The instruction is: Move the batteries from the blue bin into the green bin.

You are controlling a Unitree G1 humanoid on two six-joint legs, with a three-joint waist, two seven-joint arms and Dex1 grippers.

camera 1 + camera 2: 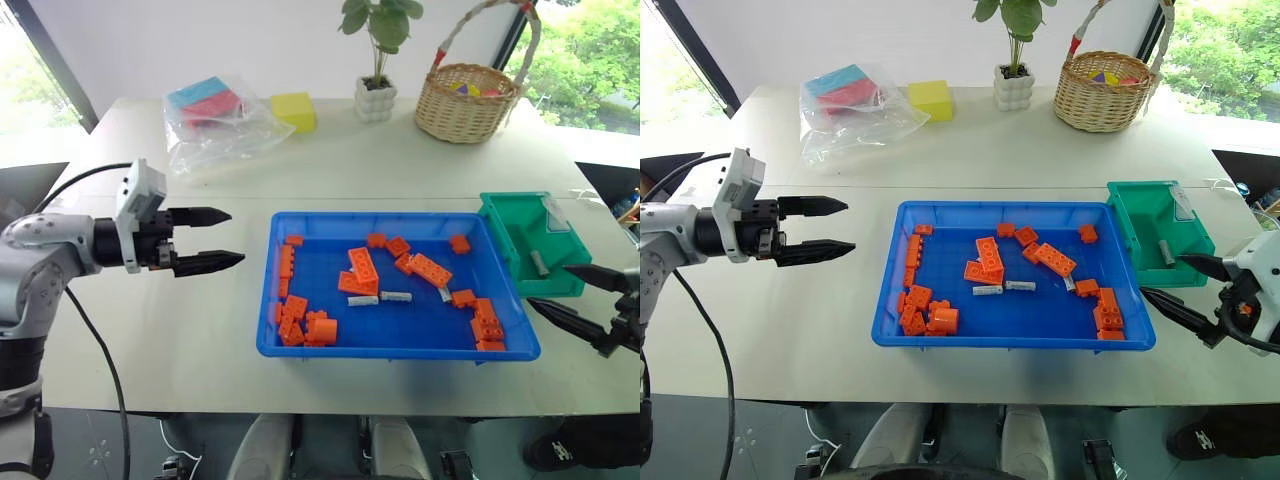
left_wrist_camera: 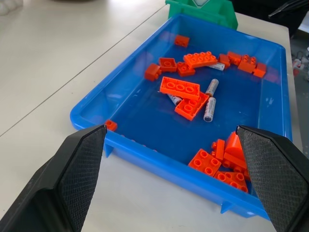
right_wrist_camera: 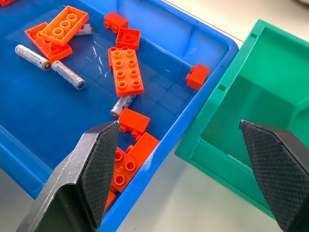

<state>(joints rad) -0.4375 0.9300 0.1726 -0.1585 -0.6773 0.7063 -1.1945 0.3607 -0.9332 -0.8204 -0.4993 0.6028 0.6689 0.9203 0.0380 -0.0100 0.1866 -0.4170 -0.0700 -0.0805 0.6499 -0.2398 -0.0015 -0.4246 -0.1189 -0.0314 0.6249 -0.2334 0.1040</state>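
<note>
Left tool: 2 fingers spread wide, nothing between them; it hangs over bare surface well apart from the tray's left rim, pointing toward the tray.
Right tool: fingers wide apart and empty, at the tray's near right corner, just in front of the green bin.
Surface: pale top; a broad bare strip to the left of the tray, a narrow strip between the tray's near rim and the surface's front edge.
Blue bin: shallow tray with a raised rim, set square to the front edge, in the middle of the surface.
Batteries: 2 lie end to end near the tray's centre, a 3rd sits just right of them by a brick; 1 more rests inside the green bin.
Bricks: orange, scattered; clusters hug the left wall and the near right corner, leaving open blue floor along the near side.
Green bin: touching or nearly touching the tray's far right corner, close to the surface's right edge.
Far strip: a clear bag, a yellow block, a potted plant and a wicker basket, all well apart from the tray.
</note>
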